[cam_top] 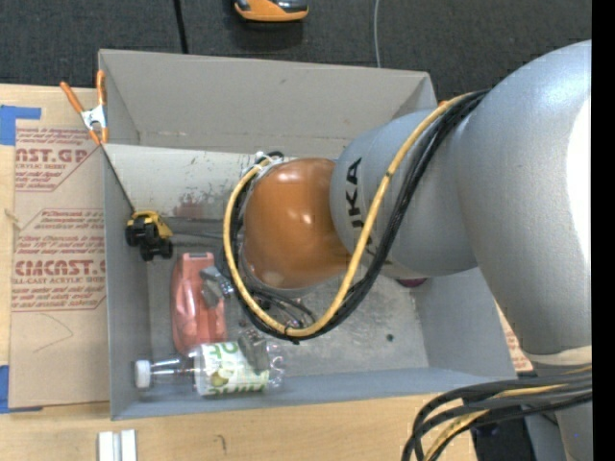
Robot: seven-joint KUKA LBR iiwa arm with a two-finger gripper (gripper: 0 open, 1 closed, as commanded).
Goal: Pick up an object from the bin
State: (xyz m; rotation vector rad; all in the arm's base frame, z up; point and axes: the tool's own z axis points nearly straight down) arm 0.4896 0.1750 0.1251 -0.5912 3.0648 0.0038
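Under the orange dome, part of my gripper (258,338) shows low in the bin's front left, just above the right end of a clear plastic bottle (213,373). The bottle lies on its side along the front wall, with a green label and a white cap pointing left. A salmon-red soft packet (190,307) lies just left of the gripper. Nothing can be seen held in the gripper.
A yellow-and-black tool (146,233) with a grey shaft lies at the left wall, further back. A small purple thing (413,279) peeks out under the arm on the right. The arm and its cables cover the bin's middle and right.
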